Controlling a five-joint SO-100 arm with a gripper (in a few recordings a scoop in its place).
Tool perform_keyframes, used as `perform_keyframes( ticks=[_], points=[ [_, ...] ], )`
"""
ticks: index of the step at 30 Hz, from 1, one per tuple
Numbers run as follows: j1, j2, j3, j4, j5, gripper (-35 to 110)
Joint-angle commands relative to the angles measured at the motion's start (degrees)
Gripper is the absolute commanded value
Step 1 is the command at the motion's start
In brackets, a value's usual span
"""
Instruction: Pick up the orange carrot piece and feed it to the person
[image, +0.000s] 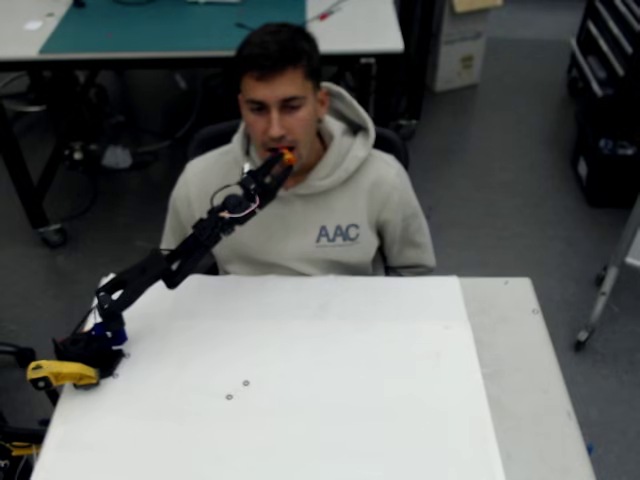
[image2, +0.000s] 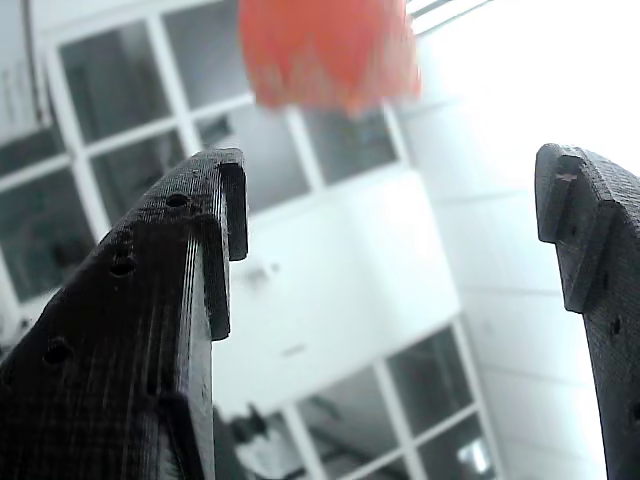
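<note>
**Operator:** From my seat, the overhead view shows the arm raised off the white worktop (image: 300, 380), reaching up and right to the person (image: 300, 190) sitting behind it. The claw (image: 277, 166) is at their mouth.

**Observer:** And the orange carrot piece?

**Operator:** The orange carrot piece (image: 288, 157) sits right at the tip of the claw, at the person's lips. In the wrist view the orange carrot piece (image2: 328, 50) is a blurred orange mass at the top edge, beyond the fingertips (image2: 215, 215) and above the gap, nearer the left finger than the right.

**Observer:** Which way does it point?

**Operator:** I can't tell its long axis; it's too small overhead and too blurred at the wrist. Its lower edge looks ragged there.

**Observer:** Is the claw holding it?

**Operator:** The wrist view shows the claw (image2: 390, 215) with jaws partly open and nothing between them. The carrot clears both fingers in that picture.

**Observer:** Anything else?

**Operator:** A yellow clamp (image: 60, 373) at the arm's base, on the worktop's left edge.
</note>
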Motion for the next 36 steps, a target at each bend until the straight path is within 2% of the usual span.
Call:
perform_keyframes(
  ticks=[1,7,12,16,25,32,36],
  points=[
    [2.99,3.08,-3.34,0.18,-0.09,23],
    [3.6,3.52,-3.34,0.26,-0.09,20],
    [3.43,3.6,-3.34,0.26,-0.09,-5],
    [3.43,3.08,-3.34,0.26,-0.09,1],
    [3.34,3.69,-2.29,0.35,0.09,-3],
    [3.43,11.34,16.26,0.35,0.35,-3],
    [3.69,24.35,32.52,0.35,6.94,-3]
  ],
)
